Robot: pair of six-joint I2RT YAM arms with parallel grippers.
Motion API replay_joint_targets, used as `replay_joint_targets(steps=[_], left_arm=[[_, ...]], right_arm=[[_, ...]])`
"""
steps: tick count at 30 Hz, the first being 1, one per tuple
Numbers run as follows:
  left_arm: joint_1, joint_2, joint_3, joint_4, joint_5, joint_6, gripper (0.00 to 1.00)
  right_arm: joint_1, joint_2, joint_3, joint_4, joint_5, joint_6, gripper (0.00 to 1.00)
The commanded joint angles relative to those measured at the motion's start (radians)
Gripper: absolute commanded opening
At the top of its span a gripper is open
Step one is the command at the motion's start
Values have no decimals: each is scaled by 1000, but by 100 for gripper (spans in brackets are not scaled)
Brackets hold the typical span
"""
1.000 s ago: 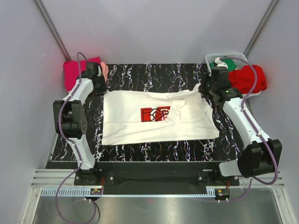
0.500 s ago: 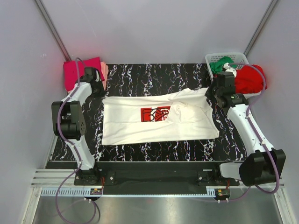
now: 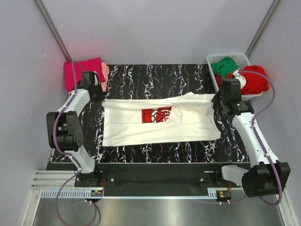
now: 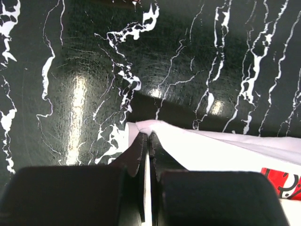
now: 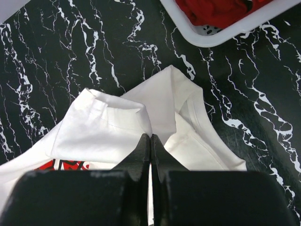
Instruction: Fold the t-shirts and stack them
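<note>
Left gripper (image 4: 146, 139): jaws closed, pinching the far left corner of the white t-shirt (image 3: 136, 129). Right gripper (image 5: 150, 139): jaws closed, pinching its far right fabric. Shirt lies spread mid-worktop (image 3: 155, 75), red print up. Basket (image 3: 212, 60), far right: green t-shirt (image 3: 225, 65), red t-shirt (image 3: 254, 80).

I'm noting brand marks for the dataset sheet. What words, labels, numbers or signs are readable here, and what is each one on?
No text can be read in any view.
Red square print on the white t-shirt: white curly shapes only, too blurred to read as letters.
Green t-shirt, red t-shirt, magenta t-shirt, basket: no label or writing visible.
</note>
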Motion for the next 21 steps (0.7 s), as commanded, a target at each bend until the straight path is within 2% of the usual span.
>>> replay_joint_targets(steps=[1,10,13,17,18,19,20,21], left_arm=[[6,-61,-46,83,34,29,0],[-11,-174,-181,187,6,69,0],[-12,-190,-190,167,-12,69,0],[-11,-184,-164,34,-41,54,0],[-9,-182,-166,18,-46,49,3],[-8,-193,-177,14,-46,37,6],[-5,-208,-193,27,-52,26,9],[1,-254,-236,43,-57,14,24]], right_arm=[[-18,-76,-30,-24,70,44,0],[-37,-101,-96,-72,67,90,0],[-43,-104,-115,-86,68,102,0],[-51,-105,-153,-118,79,133,0],[-52,-113,-164,-132,83,140,3],[-52,-118,-191,-139,90,149,14],[-60,-125,-205,-141,94,163,20],[-67,-142,-221,-149,97,174,26]])
